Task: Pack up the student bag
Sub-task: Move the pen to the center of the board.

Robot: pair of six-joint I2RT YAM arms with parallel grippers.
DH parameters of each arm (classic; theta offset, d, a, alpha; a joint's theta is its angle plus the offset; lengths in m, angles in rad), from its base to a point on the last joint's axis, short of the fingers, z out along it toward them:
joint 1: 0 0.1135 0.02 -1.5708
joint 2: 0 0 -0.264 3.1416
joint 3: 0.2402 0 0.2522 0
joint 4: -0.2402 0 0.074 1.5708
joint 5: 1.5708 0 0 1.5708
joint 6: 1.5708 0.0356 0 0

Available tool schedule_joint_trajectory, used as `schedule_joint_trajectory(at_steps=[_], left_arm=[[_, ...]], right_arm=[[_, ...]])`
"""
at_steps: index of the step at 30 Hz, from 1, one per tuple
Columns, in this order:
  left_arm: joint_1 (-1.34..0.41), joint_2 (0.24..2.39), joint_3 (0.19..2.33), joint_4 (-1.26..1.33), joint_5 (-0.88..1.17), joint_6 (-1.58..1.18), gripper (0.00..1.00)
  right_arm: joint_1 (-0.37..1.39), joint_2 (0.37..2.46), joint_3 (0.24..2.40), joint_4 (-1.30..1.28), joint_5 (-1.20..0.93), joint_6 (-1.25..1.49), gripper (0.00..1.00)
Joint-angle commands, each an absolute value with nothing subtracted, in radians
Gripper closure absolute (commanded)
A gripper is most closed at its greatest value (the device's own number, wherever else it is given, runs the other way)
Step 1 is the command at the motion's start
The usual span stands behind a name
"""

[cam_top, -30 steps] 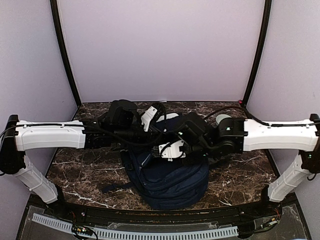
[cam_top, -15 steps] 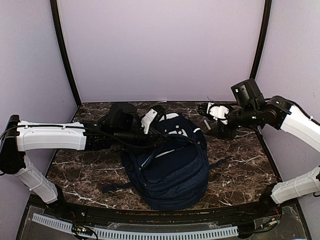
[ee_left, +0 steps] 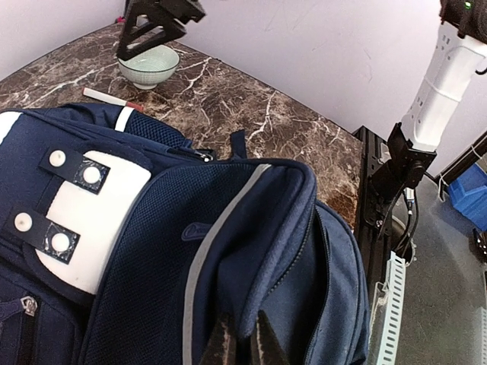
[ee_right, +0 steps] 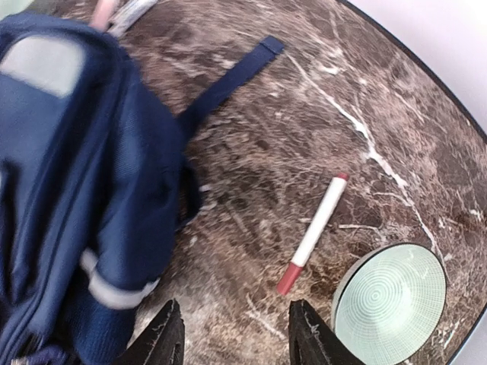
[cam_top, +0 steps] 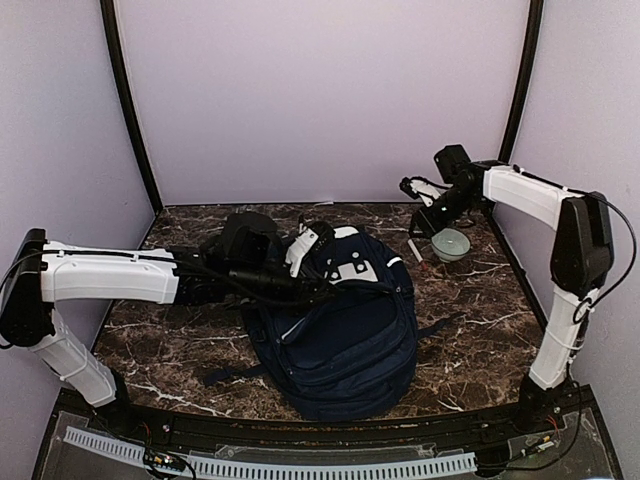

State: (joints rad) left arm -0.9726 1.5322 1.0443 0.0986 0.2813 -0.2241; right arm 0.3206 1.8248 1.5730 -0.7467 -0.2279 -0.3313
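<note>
While the student bag (cam_top: 335,330) lies centred on the table (cam_top: 480,330) from above, the left wrist view shows the left gripper (ee_left: 242,344) pinching its rim, likely to hold it open; right wrist: the right gripper (ee_right: 236,334) hangs parted, empty, near the pen (ee_right: 313,232)

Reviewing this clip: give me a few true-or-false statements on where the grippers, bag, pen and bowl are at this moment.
1. The left gripper pinches the student bag's fabric. True.
2. The right gripper holds the pen. False: it is open and empty, and the pen lies on the table.
3. The bowl sits inside the bag. False: it stands on the table beside the pen.
4. The pen lies between the bag and the bowl. True.
</note>
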Motion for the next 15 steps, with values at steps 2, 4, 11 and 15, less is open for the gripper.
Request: schedule_joint_trajectory(at_steps=[2,4,11,15], left_arm=[[-0.962,1.508,1.012,0.142,0.333,-0.230,1.00],[-0.962,1.505,1.000,0.151,0.343,-0.236,1.00],[-0.962,1.509,0.990,0.166,0.383,-0.257,1.00],[-0.962,1.505,0.989,0.163,0.396,-0.264,1.00]], right_arm=[[0.322,1.979,1.753,-0.782,-0.097,-0.225,0.53],[0.322,2.043,1.807,-0.806,-0.056,-0.206,0.53],[0.321,2.224,1.941,-0.848,0.073,-0.175,0.53],[0.323,2.265,1.968,-0.866,0.086,-0.166,0.53]])
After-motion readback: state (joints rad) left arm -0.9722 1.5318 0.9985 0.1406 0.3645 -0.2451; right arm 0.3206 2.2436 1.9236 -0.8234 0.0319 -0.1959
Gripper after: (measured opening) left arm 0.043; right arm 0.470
